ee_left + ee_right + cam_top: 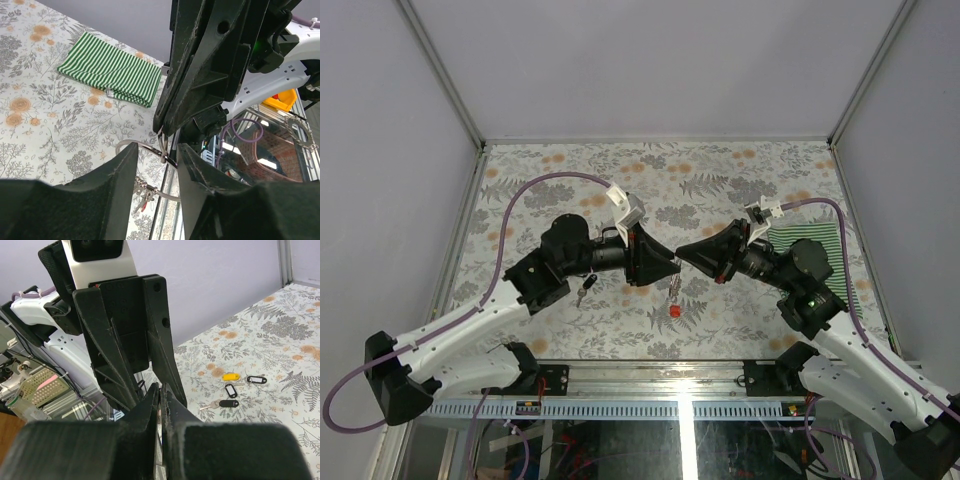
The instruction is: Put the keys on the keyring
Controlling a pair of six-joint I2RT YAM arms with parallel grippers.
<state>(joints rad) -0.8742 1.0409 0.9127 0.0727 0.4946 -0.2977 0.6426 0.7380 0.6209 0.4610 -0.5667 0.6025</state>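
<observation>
My two grippers meet tip to tip above the middle of the table. My right gripper [686,256] [161,390] is shut on the thin silver keyring [150,148] [675,288], pinching its wire from the side. My left gripper [667,264] [157,150] stands open, and the ring's wire crosses the gap just beyond its fingertips. A cluster of small metal loops with a key and a bit of red [142,196] hangs from the ring's lower side. The red tag [674,311] shows below the grippers. The yellow-tagged key [229,376] and black-tagged keys [229,403] [585,288] lie on the table by the left arm.
A folded green-and-white striped cloth [817,256] [111,70] lies at the right, beside the right arm. The flowered table [720,180] is closed in by grey walls at the back and sides. The metal rail [650,375] runs along the near edge.
</observation>
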